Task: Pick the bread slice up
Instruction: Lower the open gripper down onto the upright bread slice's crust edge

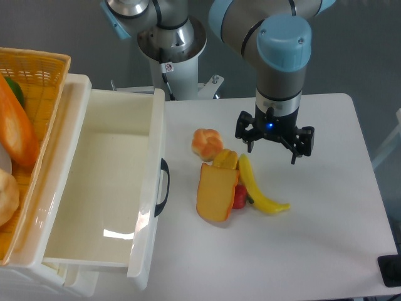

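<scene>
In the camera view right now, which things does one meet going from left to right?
Basket → drawer → bread slice → banana → tool.

Grey arm (263, 25), light-blue caps, black gripper (272, 150) with blue light.

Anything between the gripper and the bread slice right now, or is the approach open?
The banana lies between the gripper and the bread slice, running along the slice's right side with a small red item tucked against it. The slice's top face is uncovered.
</scene>
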You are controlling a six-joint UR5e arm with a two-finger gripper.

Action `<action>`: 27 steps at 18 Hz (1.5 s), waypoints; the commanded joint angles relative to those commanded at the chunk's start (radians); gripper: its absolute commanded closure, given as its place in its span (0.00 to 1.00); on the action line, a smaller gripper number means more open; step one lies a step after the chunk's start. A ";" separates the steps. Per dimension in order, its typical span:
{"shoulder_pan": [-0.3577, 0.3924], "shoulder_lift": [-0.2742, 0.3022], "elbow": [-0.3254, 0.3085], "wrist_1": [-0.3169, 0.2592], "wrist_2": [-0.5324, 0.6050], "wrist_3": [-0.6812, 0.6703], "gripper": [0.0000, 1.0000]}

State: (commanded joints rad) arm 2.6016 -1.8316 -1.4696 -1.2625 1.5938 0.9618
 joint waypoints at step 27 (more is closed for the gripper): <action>-0.029 -0.120 -0.098 0.008 -0.158 -0.301 0.00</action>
State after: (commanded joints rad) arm 2.5725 -1.9511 -1.5677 -1.2548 1.4357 0.6611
